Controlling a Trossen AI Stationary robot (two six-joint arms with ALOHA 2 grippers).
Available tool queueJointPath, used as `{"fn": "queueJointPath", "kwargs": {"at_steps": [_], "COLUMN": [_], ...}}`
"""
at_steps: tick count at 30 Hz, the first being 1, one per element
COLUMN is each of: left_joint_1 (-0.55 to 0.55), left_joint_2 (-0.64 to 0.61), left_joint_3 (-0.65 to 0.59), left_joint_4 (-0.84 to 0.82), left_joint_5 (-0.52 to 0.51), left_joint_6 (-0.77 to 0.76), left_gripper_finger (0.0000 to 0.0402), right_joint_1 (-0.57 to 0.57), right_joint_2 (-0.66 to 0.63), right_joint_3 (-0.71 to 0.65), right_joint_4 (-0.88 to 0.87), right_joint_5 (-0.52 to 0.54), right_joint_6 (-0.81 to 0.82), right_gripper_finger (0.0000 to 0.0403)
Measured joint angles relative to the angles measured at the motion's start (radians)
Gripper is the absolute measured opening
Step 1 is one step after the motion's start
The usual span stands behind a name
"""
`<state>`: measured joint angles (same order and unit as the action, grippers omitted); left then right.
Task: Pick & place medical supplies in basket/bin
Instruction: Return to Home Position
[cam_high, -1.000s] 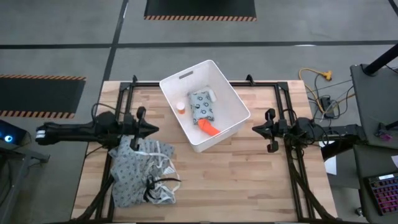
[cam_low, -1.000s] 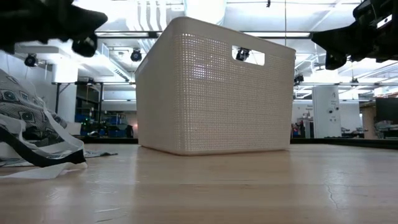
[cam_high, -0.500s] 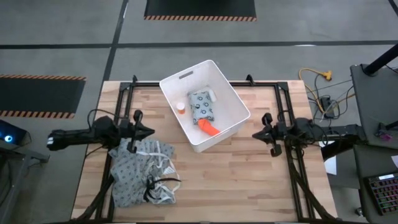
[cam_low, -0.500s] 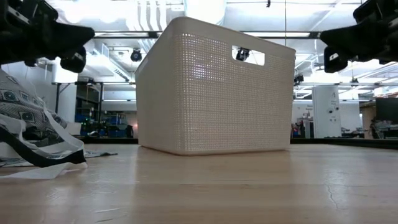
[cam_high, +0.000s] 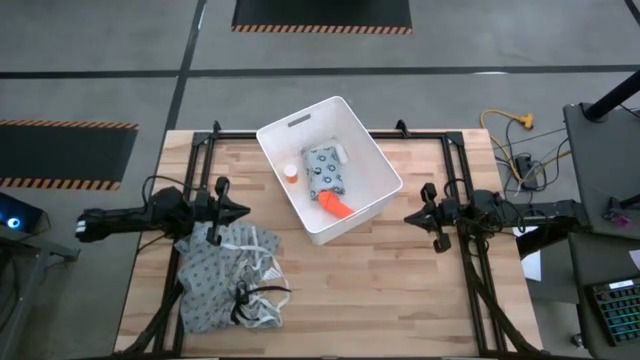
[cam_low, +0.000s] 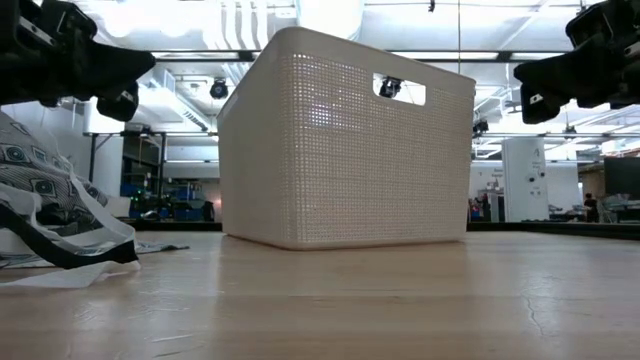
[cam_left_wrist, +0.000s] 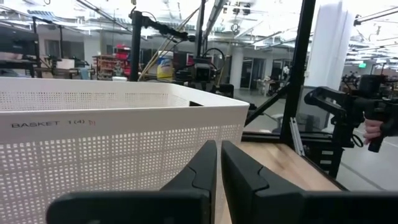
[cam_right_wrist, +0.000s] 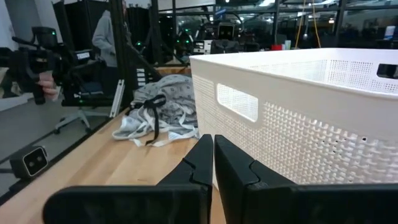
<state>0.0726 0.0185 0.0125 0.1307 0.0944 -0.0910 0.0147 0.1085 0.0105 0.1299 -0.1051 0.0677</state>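
Observation:
The white tub (cam_high: 330, 165) stands on the table's far middle. In it lie the pale blue-grey dotted packet (cam_high: 324, 171), the orange tapered piece (cam_high: 336, 205), the white-capped orange bottle (cam_high: 290, 173) and a small white piece (cam_high: 343, 152). My left gripper (cam_high: 243, 210) hovers left of the tub, shut and empty, its fingers (cam_left_wrist: 219, 163) pointing at the tub wall. My right gripper (cam_high: 408, 216) hovers right of the tub, shut and empty (cam_right_wrist: 213, 149).
A crumpled grey patterned cloth with dark straps (cam_high: 228, 275) lies on the table's near left, under and before my left arm. Dark frame rails (cam_high: 470, 250) run along the table's left and right sides. A person stands in the room beyond (cam_right_wrist: 111, 37).
My left arm has come down a little. My right gripper has shifted slightly toward the near edge. Both grippers stay shut; the tub and its contents have not moved.

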Motion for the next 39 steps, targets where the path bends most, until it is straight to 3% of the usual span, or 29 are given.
{"fn": "queueJointPath", "kwargs": {"at_steps": [39], "left_joint_1": [0.000], "left_joint_2": [0.189], "left_joint_3": [-0.002], "left_joint_4": [-0.004], "left_joint_5": [0.000], "left_joint_6": [0.000], "left_gripper_finger": [0.0006], "right_joint_1": [0.000], "right_joint_2": [-0.001], "right_joint_3": [0.000], "right_joint_4": [0.001], "right_joint_5": [0.001], "right_joint_6": [0.007], "right_gripper_finger": [0.0009]}}
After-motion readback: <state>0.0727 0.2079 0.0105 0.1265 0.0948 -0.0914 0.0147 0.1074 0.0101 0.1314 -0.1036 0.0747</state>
